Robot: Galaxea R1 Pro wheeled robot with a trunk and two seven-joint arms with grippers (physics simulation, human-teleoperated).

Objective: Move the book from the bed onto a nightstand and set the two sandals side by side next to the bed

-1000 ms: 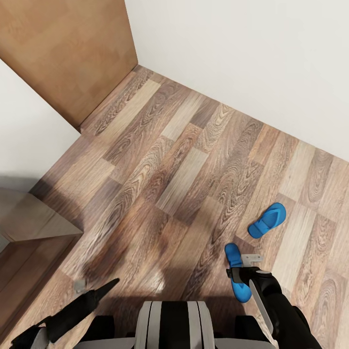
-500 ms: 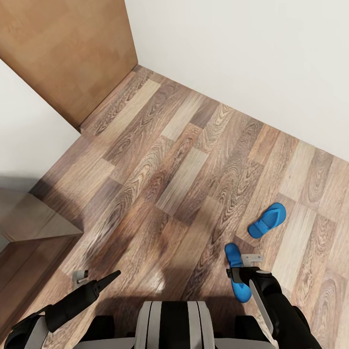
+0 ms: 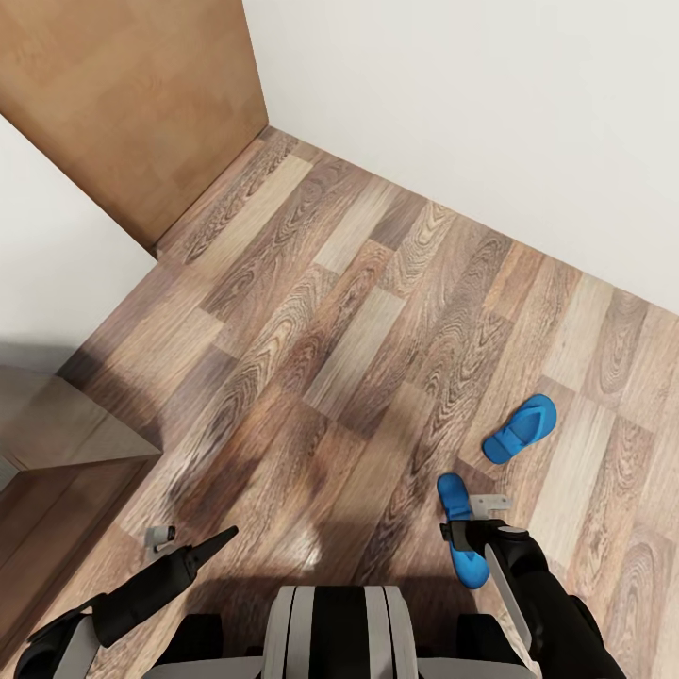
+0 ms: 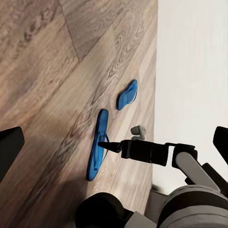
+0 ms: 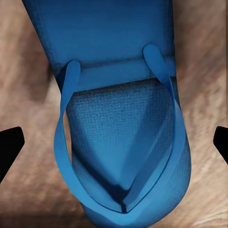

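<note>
Closest to me, my right gripper (image 3: 476, 517) hangs directly over the near sandal (image 3: 462, 533), which lies flat on the wood-plank floor (image 3: 358, 311) just ahead of my base. Through my right wrist camera that sandal (image 5: 121, 118) sits square between my two dark fingertips (image 5: 9, 147), its blue Y-strap plain to see; the tips stand wide apart at either edge of the picture, touching nothing, so these jaws are spread. My left wrist camera catches the same arm from the side, its gripper (image 4: 121, 142) poised above the long blue sole (image 4: 97, 145).

My left gripper (image 3: 184, 547) is low at my other side, pointing across the floor, holding nothing (one dark finger and a small grey piece beside it are all I can make out, so I cannot tell how far those jaws are parted).

A little beyond, the second sandal (image 3: 520, 429) lies apart from the first, angled toward the white wall (image 3: 471, 113); it shows in the left wrist camera too (image 4: 127, 95).

Farthest off, a plain brown door (image 3: 132, 94) stands in the corner.
</note>
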